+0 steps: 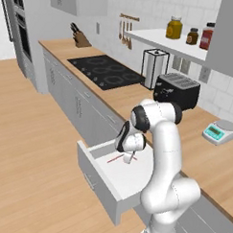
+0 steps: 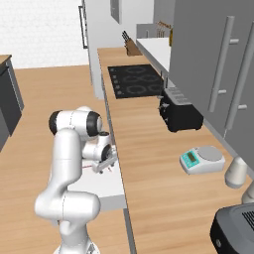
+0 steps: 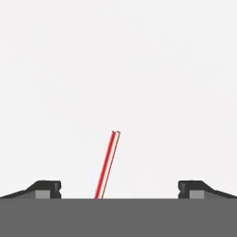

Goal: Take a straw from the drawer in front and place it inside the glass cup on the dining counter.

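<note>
Pulled-out light-grey drawer (image 1: 99, 177) holds thin red-pink straw (image 3: 107, 165) flat on its white floor, end effector (image 3: 119, 189) spread wide over it.

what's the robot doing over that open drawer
The arm has reached down into the pulled-out drawer under the wood counter. Its gripper is open and hangs just above the white drawer floor, fingers on either side of the red straw lying there. Nothing is held yet; the straw is not gripped.
</note>
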Robot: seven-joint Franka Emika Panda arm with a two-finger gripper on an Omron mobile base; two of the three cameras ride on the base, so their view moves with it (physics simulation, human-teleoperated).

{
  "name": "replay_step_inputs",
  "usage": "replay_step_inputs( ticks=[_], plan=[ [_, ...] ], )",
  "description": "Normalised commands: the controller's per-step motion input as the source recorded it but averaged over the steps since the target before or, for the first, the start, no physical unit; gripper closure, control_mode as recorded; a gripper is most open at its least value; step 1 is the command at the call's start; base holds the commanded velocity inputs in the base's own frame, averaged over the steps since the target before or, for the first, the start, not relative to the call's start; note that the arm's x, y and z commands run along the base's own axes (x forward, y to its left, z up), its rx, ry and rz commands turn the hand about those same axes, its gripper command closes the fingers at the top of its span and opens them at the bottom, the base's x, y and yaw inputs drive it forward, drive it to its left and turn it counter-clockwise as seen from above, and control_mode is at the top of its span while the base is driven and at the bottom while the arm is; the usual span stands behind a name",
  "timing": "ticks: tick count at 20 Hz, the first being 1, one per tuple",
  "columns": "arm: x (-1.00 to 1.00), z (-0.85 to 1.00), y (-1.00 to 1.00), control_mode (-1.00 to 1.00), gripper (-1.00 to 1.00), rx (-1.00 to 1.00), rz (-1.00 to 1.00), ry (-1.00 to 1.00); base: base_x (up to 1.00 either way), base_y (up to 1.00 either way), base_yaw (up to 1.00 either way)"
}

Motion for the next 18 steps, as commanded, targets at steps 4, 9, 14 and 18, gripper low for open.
replay_step_inputs(
  ticks=[4,9,14,18],
  plan=[
    [0.16,-0.45,0.07,-1.00,-1.00,0.01,-0.30,0.03,0.00,0.00,0.00],
    [0.00,-0.95,0.25,-1.00,1.00,0.08,-0.26,0.24,0.00,0.00,0.00],
    [0.00,-1.00,0.74,-1.00,1.00,0.03,-0.22,0.15,0.00,0.00,0.00],
    [-0.11,-1.00,1.00,-1.00,1.00,-0.12,-0.25,0.00,0.00,0.00,0.00]
  ],
)
